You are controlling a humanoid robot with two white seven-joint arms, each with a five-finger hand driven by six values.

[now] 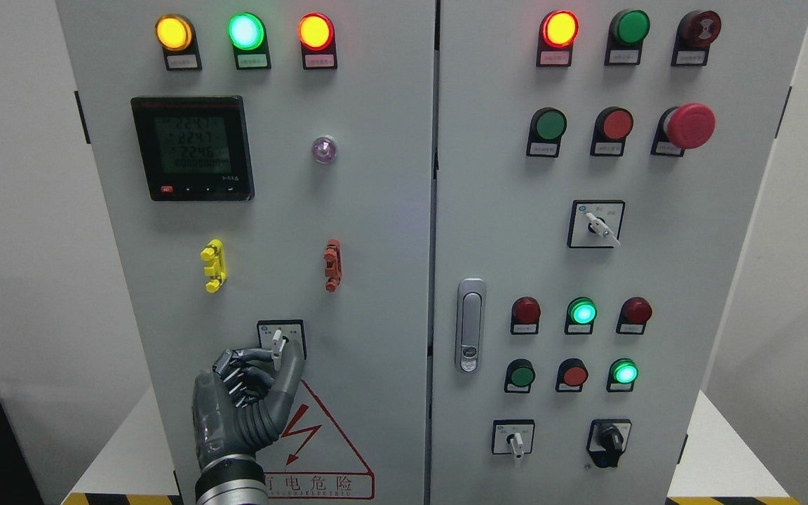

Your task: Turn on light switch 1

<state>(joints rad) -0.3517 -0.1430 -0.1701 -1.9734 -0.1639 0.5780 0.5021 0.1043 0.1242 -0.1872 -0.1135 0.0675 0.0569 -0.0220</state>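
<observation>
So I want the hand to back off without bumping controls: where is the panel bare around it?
Bare metal lies between the yellow clip and red clip, above the selector switch the left hand grips. Left of the hand is also plain. Below right, only the warning sticker. The right door's lower buttons are crowded.

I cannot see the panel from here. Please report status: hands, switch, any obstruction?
Left hand up at small white-handled rotary switch, fingers curled around its handle. Right hand not in view. Nothing blocking the switch.
</observation>
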